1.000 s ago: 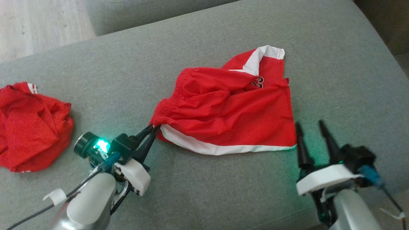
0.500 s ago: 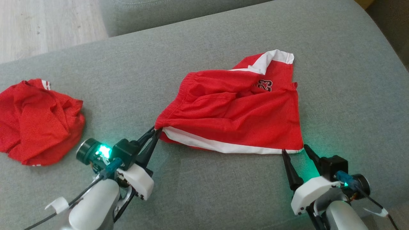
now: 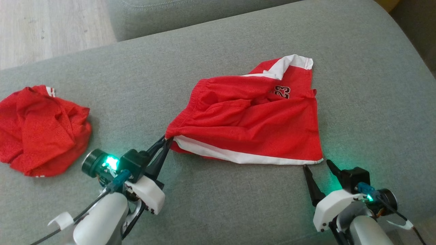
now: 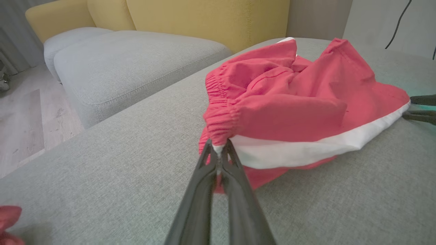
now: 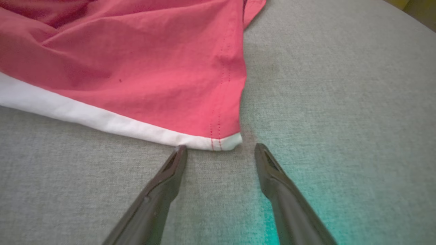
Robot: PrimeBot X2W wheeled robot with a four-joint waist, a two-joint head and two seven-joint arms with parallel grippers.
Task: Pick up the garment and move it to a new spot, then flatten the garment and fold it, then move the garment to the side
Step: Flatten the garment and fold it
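Note:
The garment [image 3: 252,119] is a pair of red shorts with white trim and a number print, lying rumpled on the grey cushion [image 3: 218,204]. My left gripper [image 3: 166,138] is shut on its near-left waistband corner [image 4: 218,144], lifting that corner slightly. My right gripper [image 3: 316,164] is open, its fingertips just short of the garment's near-right hem corner [image 5: 228,141], low over the cushion. In the right wrist view the right gripper [image 5: 219,148] has the white-trimmed corner straight ahead, between the two tips but not inside them. The right gripper's fingertips [image 4: 420,114] show at the garment's far edge in the left wrist view.
A second red garment [image 3: 39,131] lies bunched at the cushion's left. Wooden floor [image 3: 51,27] and another grey cushion [image 4: 129,61] lie beyond, with a yellow sofa back [image 4: 204,17] behind. The cushion's rounded edge [image 3: 419,68] falls away on the right.
My right gripper has come down and leftward to the garment's near-right hem corner, still open. The head view shifted a little. The left gripper keeps its hold.

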